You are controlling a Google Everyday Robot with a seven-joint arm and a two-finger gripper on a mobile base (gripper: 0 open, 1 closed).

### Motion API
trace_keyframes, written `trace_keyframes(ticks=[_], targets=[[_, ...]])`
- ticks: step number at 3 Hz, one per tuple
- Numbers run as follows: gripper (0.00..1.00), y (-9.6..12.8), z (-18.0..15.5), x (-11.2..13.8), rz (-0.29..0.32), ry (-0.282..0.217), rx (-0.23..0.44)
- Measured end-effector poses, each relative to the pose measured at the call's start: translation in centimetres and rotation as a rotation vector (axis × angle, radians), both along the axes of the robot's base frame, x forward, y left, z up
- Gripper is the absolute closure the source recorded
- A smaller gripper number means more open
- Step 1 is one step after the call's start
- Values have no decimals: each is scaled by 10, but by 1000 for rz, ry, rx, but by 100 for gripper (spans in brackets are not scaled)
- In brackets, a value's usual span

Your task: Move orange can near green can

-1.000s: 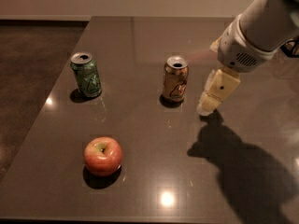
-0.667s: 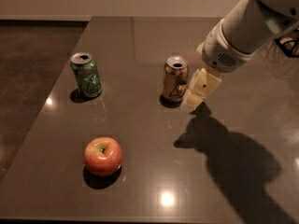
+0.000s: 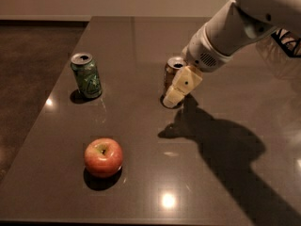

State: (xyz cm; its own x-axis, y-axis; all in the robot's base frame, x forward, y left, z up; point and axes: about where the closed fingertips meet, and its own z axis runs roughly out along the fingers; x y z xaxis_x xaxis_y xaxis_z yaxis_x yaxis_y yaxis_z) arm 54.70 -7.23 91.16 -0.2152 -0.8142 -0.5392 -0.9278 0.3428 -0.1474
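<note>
A red apple (image 3: 103, 157) sits closest, in the lower left of the frame, on the dark shiny counter (image 3: 141, 192). To the right of it, a big dark shadow (image 3: 211, 140) lies across the counter.

A little farther back, in the middle of the frame, is the pincer (image 3: 173, 97). It is cream colored and points down, with its tip well above the counter. It is right in front of the orange can (image 3: 172, 68) and covers part of it. I cannot tell if the pincer is wide or narrow, or if it is holding the can.

The orange can stands upright just behind the pincer. Its silver top shows above it.

The green can (image 3: 86, 75) stands upright in the middle left of the frame. It is well apart from the orange can, with bare counter between them.

The fat white arm (image 3: 225, 32) goes up from the pincer to the upper right corner of the frame.
</note>
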Motion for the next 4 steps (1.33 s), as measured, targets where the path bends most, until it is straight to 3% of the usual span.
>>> trace_keyframes(ticks=[1,3,4], targets=[[15,10,-4,8,10,8,28],[61,25,2,18,49,23,50],[85,44,20,16,99,14,61]])
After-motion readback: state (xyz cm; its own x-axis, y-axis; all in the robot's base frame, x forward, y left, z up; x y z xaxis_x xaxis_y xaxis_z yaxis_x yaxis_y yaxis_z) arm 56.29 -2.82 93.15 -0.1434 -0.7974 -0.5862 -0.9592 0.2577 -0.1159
